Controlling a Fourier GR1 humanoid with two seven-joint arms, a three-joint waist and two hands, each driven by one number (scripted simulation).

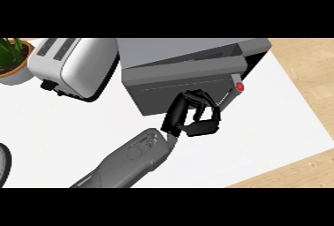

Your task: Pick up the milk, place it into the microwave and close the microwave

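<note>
The boxy grey microwave (pixel 189 66) stood at the back of the white counter (pixel 274 132), its grey door (pixel 183 88) swung most of the way across the front with a dark gap left at the right end, and the milk could not be seen anywhere. A black hand (pixel 194 115) on a grey forearm (pixel 130 161) hung against the door's lower edge, fingers curled with nothing visibly in them; which hand it was could not be told. A white toaster (pixel 72 66) and a potted green plant (pixel 13 59) stood to the left.
</note>
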